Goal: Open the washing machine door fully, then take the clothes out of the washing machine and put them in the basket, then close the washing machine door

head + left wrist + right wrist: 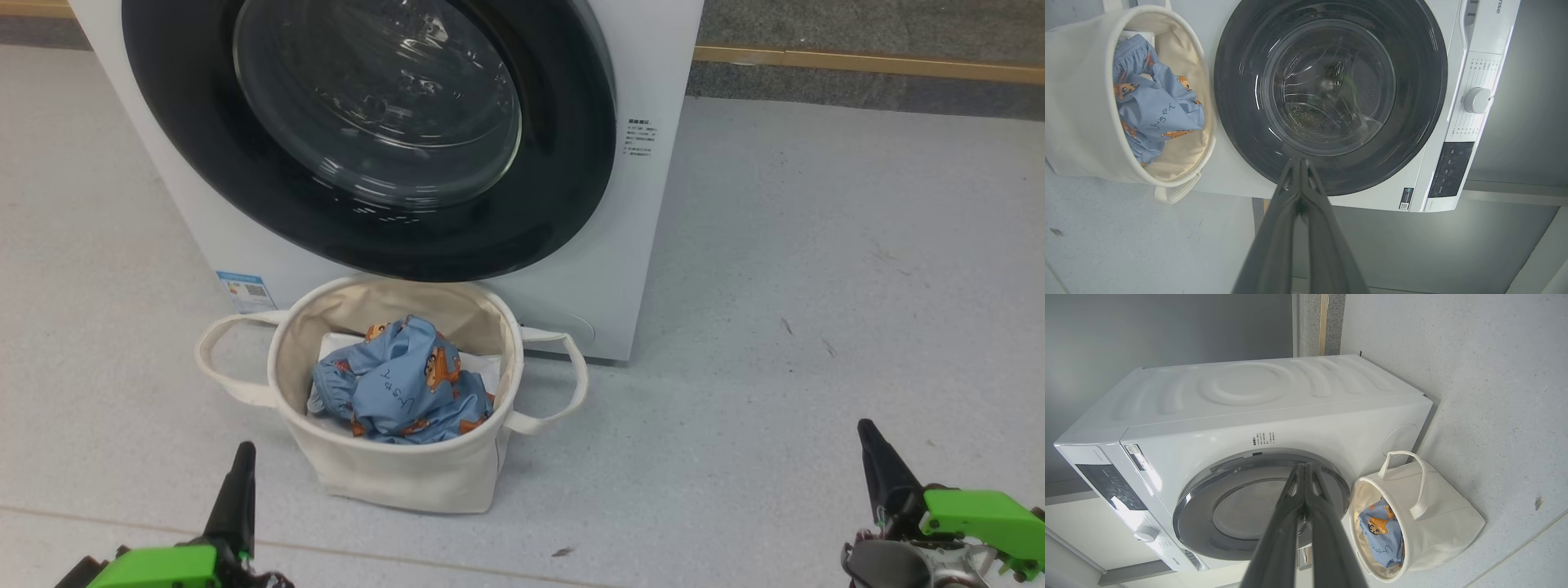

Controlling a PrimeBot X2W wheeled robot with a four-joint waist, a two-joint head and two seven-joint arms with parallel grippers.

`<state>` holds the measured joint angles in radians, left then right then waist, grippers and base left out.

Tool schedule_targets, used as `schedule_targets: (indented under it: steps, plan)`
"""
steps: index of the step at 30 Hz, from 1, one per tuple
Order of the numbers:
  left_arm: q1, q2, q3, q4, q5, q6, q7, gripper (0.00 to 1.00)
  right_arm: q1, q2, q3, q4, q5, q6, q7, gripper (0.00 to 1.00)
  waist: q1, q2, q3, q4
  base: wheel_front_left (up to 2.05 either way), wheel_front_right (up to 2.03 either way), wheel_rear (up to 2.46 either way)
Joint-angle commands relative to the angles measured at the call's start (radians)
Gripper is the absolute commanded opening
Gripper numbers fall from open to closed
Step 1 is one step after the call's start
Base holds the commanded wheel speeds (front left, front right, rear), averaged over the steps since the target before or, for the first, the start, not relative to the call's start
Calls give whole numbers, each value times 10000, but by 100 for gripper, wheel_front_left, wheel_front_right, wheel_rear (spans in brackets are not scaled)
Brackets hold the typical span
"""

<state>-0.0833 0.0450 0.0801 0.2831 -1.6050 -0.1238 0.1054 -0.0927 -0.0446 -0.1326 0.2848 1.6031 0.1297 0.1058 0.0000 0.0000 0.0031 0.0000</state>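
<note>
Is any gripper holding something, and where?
Nothing is held. The left gripper and the right gripper are shut, empty; the light blue printed garment lies in the round cream canvas basket.

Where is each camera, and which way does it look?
Head view: on the head, looking down at the washing machine door, basket and clothes; left gripper and right gripper at bottom corners.
Left wrist view: on the left wrist, facing the door head-on; its shut gripper rises from below.
Right wrist view: on the right wrist, seeing the washing machine slantwise past its shut gripper.
Shared by all: door, basket, clothes.
</note>
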Motion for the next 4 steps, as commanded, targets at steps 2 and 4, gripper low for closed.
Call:
schedule_targets:
  steps: [2,4]
  plan:
    - [-247,52,336,-382,-37,-69,77,0,-152,-56,190,-401,56,10,73,0,0,0,0,0,0,0,0]
    - [-247,52,336,-382,-37,-69,77,0,-152,-56,190,-401,57,10,73,0,0,0,0,0,0,0,0]
